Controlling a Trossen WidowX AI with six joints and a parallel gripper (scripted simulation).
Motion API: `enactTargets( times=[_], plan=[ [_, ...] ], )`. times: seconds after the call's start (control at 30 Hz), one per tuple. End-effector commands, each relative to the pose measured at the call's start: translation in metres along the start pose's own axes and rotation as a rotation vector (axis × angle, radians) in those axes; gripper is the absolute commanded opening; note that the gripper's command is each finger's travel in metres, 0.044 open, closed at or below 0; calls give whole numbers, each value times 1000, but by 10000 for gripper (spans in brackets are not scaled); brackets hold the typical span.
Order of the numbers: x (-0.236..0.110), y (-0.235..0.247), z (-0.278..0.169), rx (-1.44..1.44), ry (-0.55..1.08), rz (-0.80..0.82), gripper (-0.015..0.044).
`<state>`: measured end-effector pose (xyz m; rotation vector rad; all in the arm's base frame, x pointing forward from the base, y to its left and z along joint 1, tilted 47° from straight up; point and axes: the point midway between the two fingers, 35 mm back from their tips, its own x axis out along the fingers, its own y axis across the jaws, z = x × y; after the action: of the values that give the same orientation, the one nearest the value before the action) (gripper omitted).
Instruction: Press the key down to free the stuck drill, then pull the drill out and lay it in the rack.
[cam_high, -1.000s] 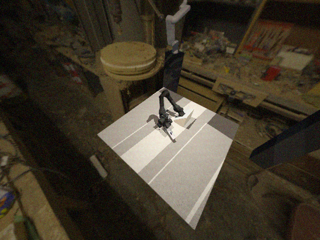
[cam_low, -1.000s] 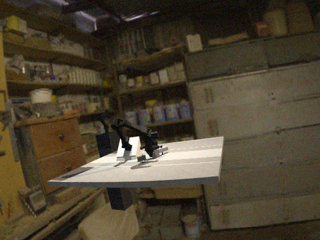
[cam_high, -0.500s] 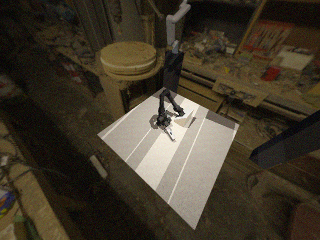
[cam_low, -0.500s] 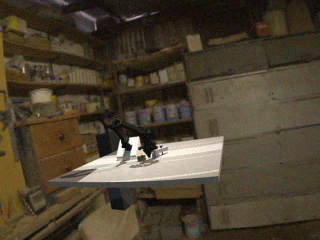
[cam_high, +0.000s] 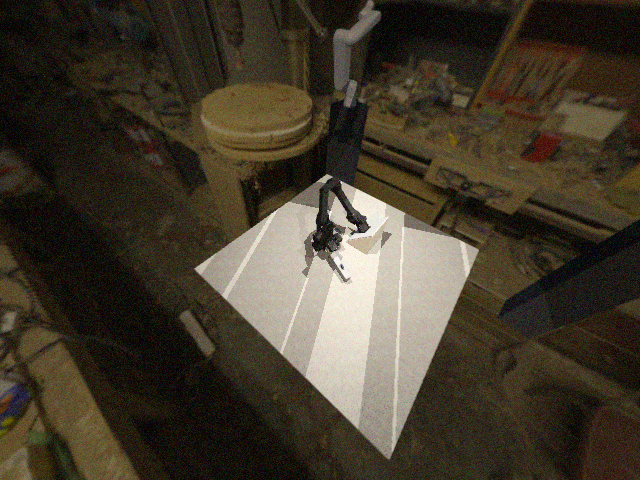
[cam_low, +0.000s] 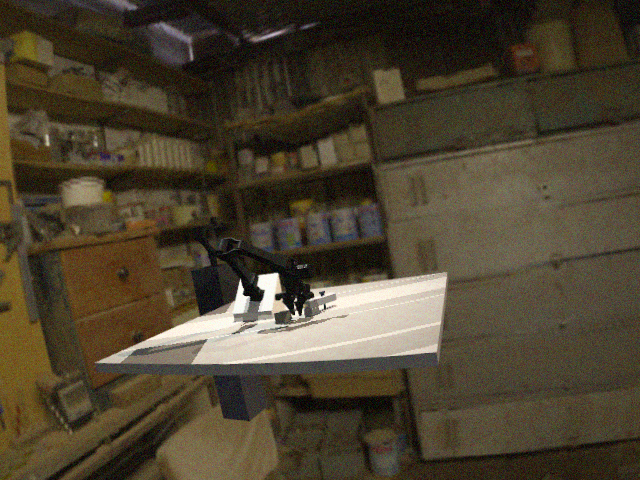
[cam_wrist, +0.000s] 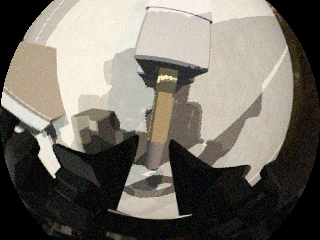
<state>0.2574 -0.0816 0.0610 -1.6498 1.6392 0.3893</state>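
Wrist view: unlabeled drill (cam_wrist: 163, 120)

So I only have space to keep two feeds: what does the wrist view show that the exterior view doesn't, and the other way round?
Only the wrist view shows the tan shaft running from the grey block toward the gap between the two dark fingers, which stand partly apart, gripping nothing. Only the exterior view shows the whole arm and the shelves behind. Both show the gripper, the grey block and the white wedge-shaped piece beside it.
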Motion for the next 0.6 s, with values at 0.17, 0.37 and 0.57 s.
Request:
enactTargets(
  times=[0.17,0.37,0.57],
  plan=[
    [1,0,3,4,0,-5,394],
    [2,-1,6,4,0,-7,440],
    [3,-1,9,4,0,-7,440]
  ],
)
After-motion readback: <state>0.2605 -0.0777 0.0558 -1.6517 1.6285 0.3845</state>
